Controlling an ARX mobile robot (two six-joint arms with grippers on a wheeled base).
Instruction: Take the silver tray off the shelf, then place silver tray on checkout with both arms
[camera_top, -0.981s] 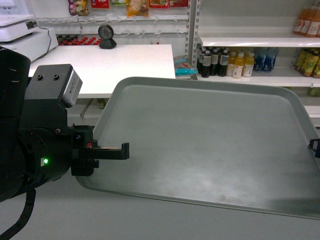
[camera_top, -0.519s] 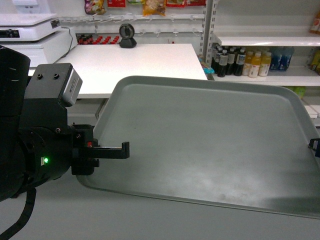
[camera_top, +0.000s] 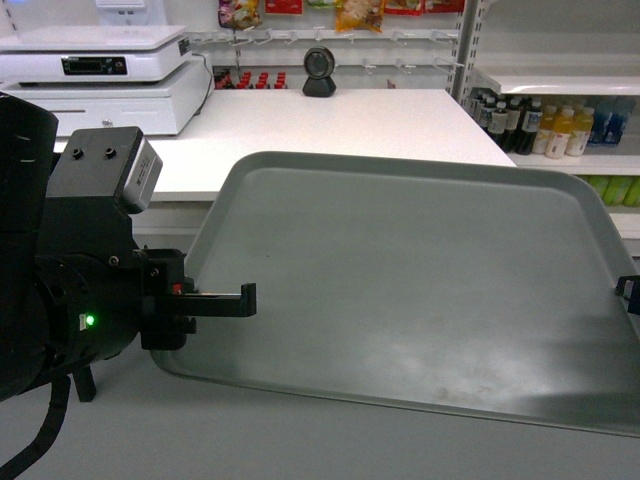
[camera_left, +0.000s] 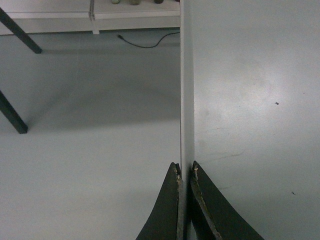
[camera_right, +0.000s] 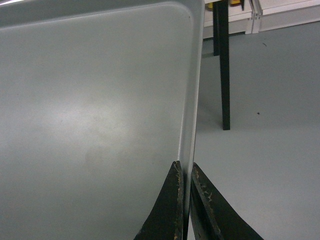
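Matte grey silver tray (camera_top: 410, 290), rounded corners, pinched at opposite rims by left gripper (camera_left: 184, 172) and right gripper (camera_right: 184, 170).

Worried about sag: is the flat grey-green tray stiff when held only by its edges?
Probably stiff: the flat grey-green tray spans between the left gripper and right gripper without visible bowing. Its smooth thin rim might slip.

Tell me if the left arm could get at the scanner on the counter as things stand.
Probably not. The left gripper is clamped on the tray's rim, as is the right gripper, and the scanner stands at the counter's far edge, beyond the tray.
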